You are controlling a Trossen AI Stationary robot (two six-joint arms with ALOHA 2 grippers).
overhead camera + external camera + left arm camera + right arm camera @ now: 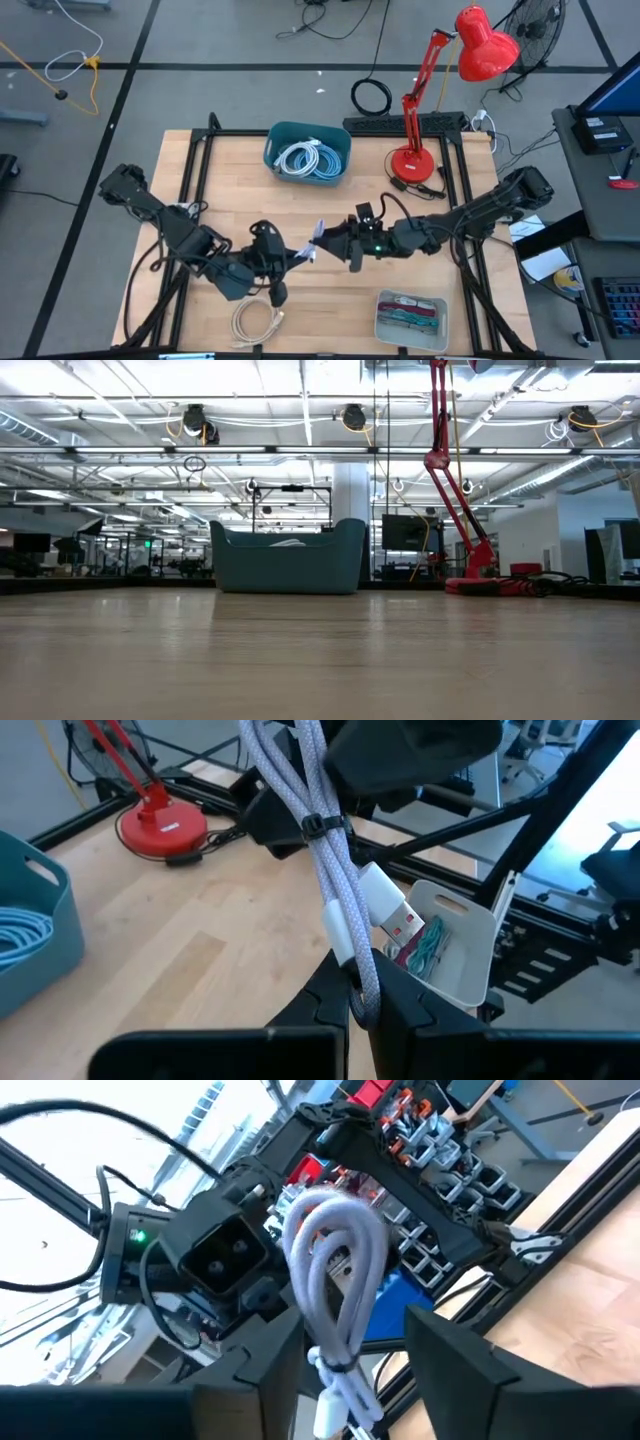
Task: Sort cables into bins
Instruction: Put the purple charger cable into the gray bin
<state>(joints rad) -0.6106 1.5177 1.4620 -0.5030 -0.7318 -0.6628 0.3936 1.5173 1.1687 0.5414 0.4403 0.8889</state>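
A handover between the two arms is judged to be the step in hand, above the middle of the counter [300, 200]. A lavender-white bundled cable [330, 870], tied with a small black strap and ending in a USB plug, is pinched at its lower loop by the left end effector [360, 1005], whose fingers are closed tight on it. The right end effector [345, 1365] is placed around the other end of the same bundle, with its fingers standing apart on both sides of the cable; no firm contact can be seen there yet.

To do this step well, the right fingers should be closed fully on the bundle, near the strap where the strands are held together, before the left grip is loosened. If the release is made too early, the cable may fall onto the counter. The loose plug end should be watched, because it may swing and catch on a finger.

It cannot be decided from the views which bin is meant for this cable. The teal bin [310, 150] at the far side already holds light blue and white coils [308, 160]. The pale grey tray [410, 320] at the near right holds short maroon and teal pieces [410, 315]. One beige coil [255, 322] lies near the front edge, not yet sorted.
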